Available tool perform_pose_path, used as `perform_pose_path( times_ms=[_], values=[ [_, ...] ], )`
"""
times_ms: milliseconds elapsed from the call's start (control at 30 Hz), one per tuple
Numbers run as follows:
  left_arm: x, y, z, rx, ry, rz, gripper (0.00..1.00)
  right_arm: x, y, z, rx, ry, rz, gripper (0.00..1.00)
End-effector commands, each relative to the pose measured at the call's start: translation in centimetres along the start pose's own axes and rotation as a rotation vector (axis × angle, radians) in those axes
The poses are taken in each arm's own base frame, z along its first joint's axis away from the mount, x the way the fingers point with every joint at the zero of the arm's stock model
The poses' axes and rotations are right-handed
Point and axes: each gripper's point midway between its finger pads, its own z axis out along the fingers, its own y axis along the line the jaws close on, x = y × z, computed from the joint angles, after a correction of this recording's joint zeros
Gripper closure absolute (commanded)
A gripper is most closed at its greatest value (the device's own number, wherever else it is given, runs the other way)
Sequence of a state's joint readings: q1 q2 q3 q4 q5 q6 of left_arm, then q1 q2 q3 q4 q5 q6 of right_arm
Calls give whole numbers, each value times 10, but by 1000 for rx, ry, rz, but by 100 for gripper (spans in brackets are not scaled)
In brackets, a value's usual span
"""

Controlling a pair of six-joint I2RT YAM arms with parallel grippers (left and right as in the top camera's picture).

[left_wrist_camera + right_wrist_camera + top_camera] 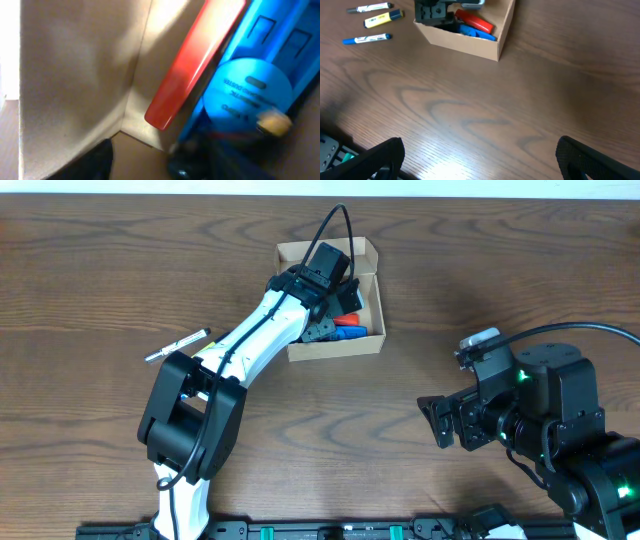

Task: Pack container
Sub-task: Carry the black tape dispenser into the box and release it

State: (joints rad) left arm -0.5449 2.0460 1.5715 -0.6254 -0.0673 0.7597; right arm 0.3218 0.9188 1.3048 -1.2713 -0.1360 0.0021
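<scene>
The container [368, 252] sat at about 12 o'clock on the table, lid open; the left gripper [320, 330] was sunk inside it near the 6 o'clock wall, and its jaws were parted, though whether they were still opening I could not tell. A red piece [192, 65] lay slanted against a blue plastic piece [247, 90] at the box's 3 o'clock side.

The step looked like placing or releasing within the box; doing it well would mean keeping the fingers clear of the cardboard wall, letting go low rather than dropping, then lifting straight up so the box was not dragged.

Pens waited close together at roughly 8 o'clock of the box: a white marker [178, 345], a yellow marker [382, 18], a blue marker [367, 38]; each would probably go in lengthwise beside the red piece.

The right gripper [440, 422] hung at 4 o'clock, its fingers [375, 157] spread wide, holding nothing.
</scene>
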Motion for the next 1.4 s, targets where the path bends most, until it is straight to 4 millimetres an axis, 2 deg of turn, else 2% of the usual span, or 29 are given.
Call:
perform_pose_path(
  times_ms=[0,133,267,400,500,600,667,767,867,1067,1233,1367],
  values=[
    [-4,11,-15,-39,-17,-44,30,1,-1,0,1,1,-10,1],
    [-12,31,-49,-117,-66,-152,30,1,-1,0,1,1,-10,1],
    [-18,49,-98,-184,-158,-276,27,1,-1,0,1,1,-10,1],
    [-7,63,-139,-224,-209,-400,22,1,-1,0,1,1,-10,1],
    [8,65,-154,-225,-197,-439,24,1,-1,0,1,1,-10,1],
    [26,66,-155,-214,-154,-499,31,1,-1,0,1,1,-10,1],
    [42,69,-152,-204,-122,-585,31,1,-1,0,1,1,-10,1],
    [73,76,-148,-172,-72,-760,33,1,-1,0,1,1,-10,1],
    [100,76,-144,-93,-40,-870,40,1,-1,0,1,1,-10,1],
    [166,79,-138,-63,76,-987,40,1,-1,0,1,1,-10,1],
    [194,67,-110,-33,124,-983,39,1,-1,0,1,1,-10,1],
    [207,41,-81,26,156,-901,40,1,-1,0,1,1,-10,1]
  ],
)
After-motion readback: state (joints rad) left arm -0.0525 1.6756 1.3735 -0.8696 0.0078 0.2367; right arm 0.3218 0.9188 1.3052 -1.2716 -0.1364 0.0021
